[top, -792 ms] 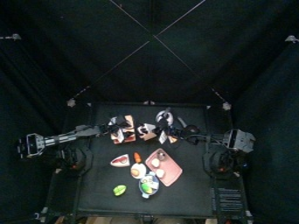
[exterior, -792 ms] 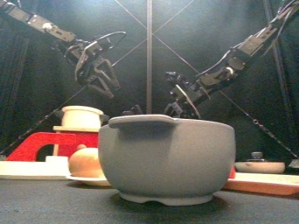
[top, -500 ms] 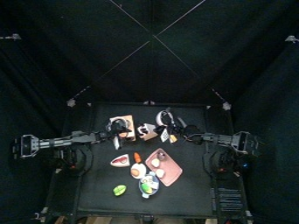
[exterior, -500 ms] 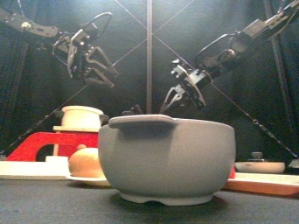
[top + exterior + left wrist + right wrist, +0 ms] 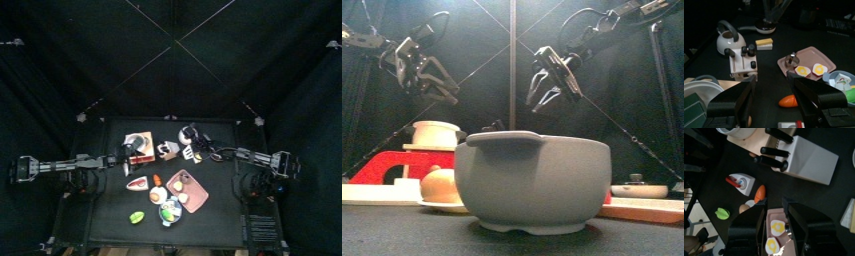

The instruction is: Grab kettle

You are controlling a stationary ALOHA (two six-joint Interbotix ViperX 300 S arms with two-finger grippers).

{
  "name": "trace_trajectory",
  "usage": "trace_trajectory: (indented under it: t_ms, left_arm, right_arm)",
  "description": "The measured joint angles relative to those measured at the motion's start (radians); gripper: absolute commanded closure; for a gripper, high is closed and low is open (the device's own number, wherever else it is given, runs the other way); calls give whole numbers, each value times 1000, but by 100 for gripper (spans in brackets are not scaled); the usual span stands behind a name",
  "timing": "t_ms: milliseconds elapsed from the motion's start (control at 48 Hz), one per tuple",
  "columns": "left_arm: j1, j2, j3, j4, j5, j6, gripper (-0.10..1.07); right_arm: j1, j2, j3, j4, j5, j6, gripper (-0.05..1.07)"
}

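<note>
Grey pot (image 5: 532,183) up front, pink tray (image 5: 821,54) w/ halved eggs (image 5: 811,69), carrot (image 5: 787,100) nearby.

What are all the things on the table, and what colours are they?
Kettle: one, white with a dark handle, far side of the table.
Knife block: one, white with black handles, lying beside the kettle.
Butter: one, yellow block, near the kettle.
Tray: one, pink, holding two fried eggs.
Carrot: one, orange, on the table near the tray.
Lime: one, green, near the front.
Big pot: one, grey, at the front edge.
Left claw: black, open, up in the air.
Right claw: black, open, up in the air.
</note>
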Motion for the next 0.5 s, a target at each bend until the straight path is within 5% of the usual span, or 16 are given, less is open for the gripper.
trace_trajectory:
  t_ms: [271, 500]
  left_arm:
    - [-6, -20, 21, 2, -5, 0, 10]
    - [-6, -21, 28, 2, -5, -2, 10]
  right_arm:
    - [-28, 120, -137, -184, 241, 84, 29]
    - [-60, 229, -238, -383, 328, 156, 7]
